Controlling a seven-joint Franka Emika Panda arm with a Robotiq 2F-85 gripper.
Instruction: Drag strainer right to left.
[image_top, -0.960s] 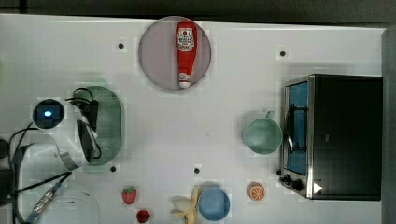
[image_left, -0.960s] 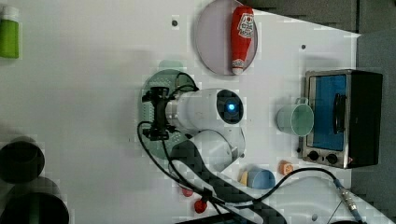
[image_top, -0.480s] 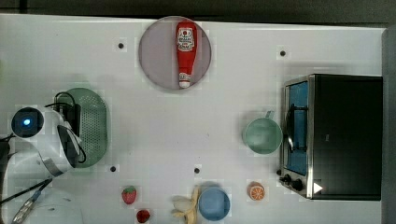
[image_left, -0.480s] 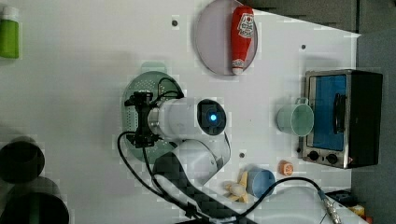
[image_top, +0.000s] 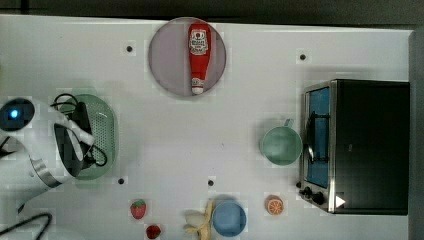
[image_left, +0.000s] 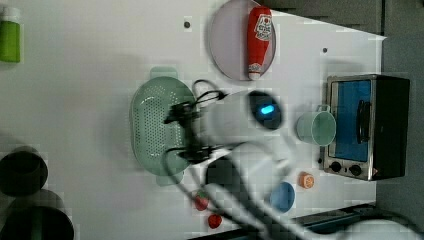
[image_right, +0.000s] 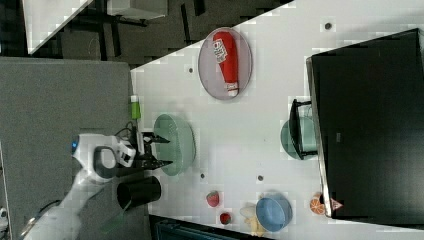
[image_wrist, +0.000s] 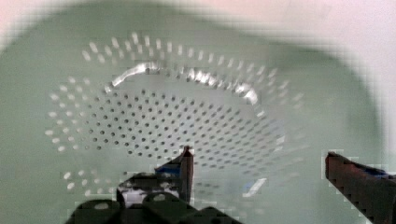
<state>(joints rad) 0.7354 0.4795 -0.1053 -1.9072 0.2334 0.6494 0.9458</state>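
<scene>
The strainer (image_top: 102, 132) is a pale sage-green oval colander with rows of small holes. It lies near the top view's left edge, partly under my arm. My gripper (image_right: 161, 150) hangs over the strainer (image_right: 179, 145) with its two dark fingers spread wide, open and holding nothing. In the wrist view the strainer's perforated floor (image_wrist: 187, 107) lies below the gripper (image_wrist: 266, 168), and both fingertips show against it. In the left view the gripper (image_left: 182, 131) is over the strainer (image_left: 152, 125), toward the left view's right side of it.
A ketchup bottle (image_top: 199, 55) lies on a grey-lilac plate (image_top: 167, 60) at the top view's upper middle. A green cup (image_top: 281, 145) stands beside a toaster oven (image_top: 360, 145). A blue bowl (image_top: 229, 218), a banana, strawberries and an orange slice line the top view's lower edge.
The strainer slid a little toward the top view's left together with the arm, then stayed put. The arm has since shifted its pose over it, fingers still spread.
</scene>
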